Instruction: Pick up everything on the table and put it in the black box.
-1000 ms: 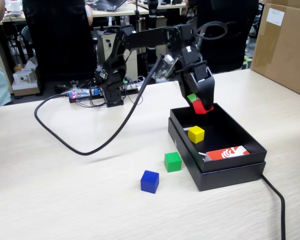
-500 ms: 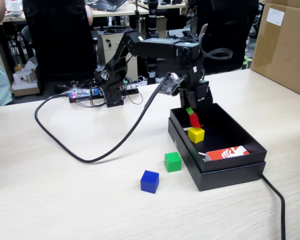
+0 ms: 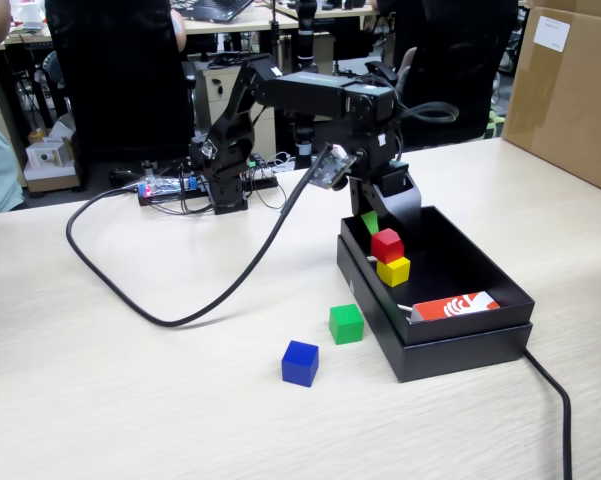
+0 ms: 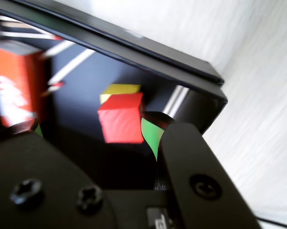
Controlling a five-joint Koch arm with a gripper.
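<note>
Claw (image 3: pixel 377 222) over the black box (image 3: pixel 480 270)
Its jaws stand apart; the red cube (image 3: pixel 387 244) sits free on the yellow cube (image 3: pixel 393 270) inside the box.

- Four cubes are counted: one red (image 3: pixel 387 244), one yellow (image 3: pixel 393 270), one green (image 3: pixel 346 323), one blue (image 3: pixel 300 362).
- One black box (image 3: pixel 480 335) is seen.
- One red-and-white packet (image 3: pixel 455 306) is seen.
- One brown carton (image 3: pixel 570 90) is seen.
- One arm (image 3: pixel 310 95) with one hand (image 3: pixel 380 222) is seen.
- One table (image 3: pixel 130 400) is seen.
</note>
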